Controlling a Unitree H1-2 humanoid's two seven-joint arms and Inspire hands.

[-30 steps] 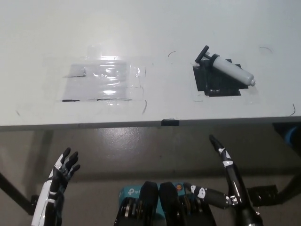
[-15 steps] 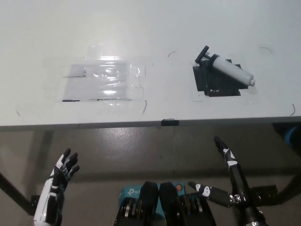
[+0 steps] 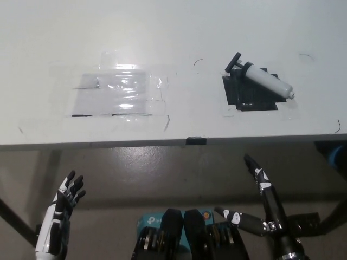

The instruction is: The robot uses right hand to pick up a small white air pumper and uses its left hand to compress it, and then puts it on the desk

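Observation:
The small white air pumper (image 3: 265,81), with a black T-handle at its upper left end, lies at a slant on a black pad (image 3: 250,91) on the right part of the white desk (image 3: 162,32). My black right hand (image 3: 259,208) hangs open below the desk's front edge at the lower right, well short of the pumper, fingers spread. Low at the left, my white left hand (image 3: 60,210) rests open, also below the desk edge. Neither hand touches anything.
A patch of clear tape or film (image 3: 120,91) is stuck to the desk left of centre. A small black tab (image 3: 196,141) sits on the desk's front edge. Grey floor and a dark desk leg (image 3: 13,219) show below.
My left hand has sunk lower and a little to the left. My right hand has barely shifted. The pumper has not moved.

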